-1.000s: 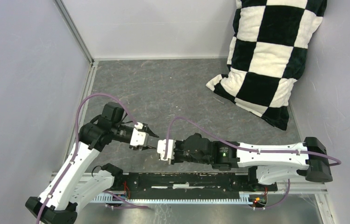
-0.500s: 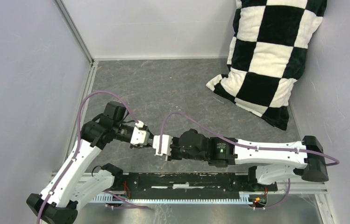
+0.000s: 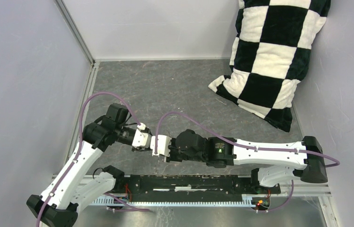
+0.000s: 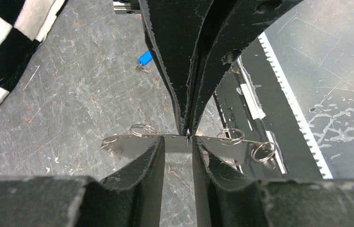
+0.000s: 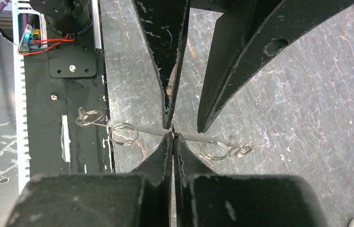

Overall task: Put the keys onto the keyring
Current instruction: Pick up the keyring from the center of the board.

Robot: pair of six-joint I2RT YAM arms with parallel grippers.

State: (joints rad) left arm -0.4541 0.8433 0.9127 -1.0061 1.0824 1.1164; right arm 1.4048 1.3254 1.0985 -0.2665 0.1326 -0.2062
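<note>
The keyring [image 4: 132, 142] shows as a thin flat grey metal strip with several small split rings [image 5: 124, 134] hanging from it, held level above the floor. My right gripper [image 5: 173, 136] is shut, pinching the strip's edge at its middle. My left gripper [image 4: 178, 141] faces it tip to tip, fingers apart, with the strip lying across both fingertips and the floor showing between them. In the top view both grippers meet near the table's front left [image 3: 152, 142]. One key [image 4: 144, 57] with a blue head lies on the floor beyond, partly hidden by a right finger.
A black-and-white checkered pillow [image 3: 274, 56] leans in the back right corner. The black base rail [image 3: 189, 182] runs along the near edge, just beside the grippers. Grey walls close in the left and back sides.
The right arm has turned a little, its tip still at the left gripper. The left fingers have narrowed their gap. The left arm has hardly shifted.
</note>
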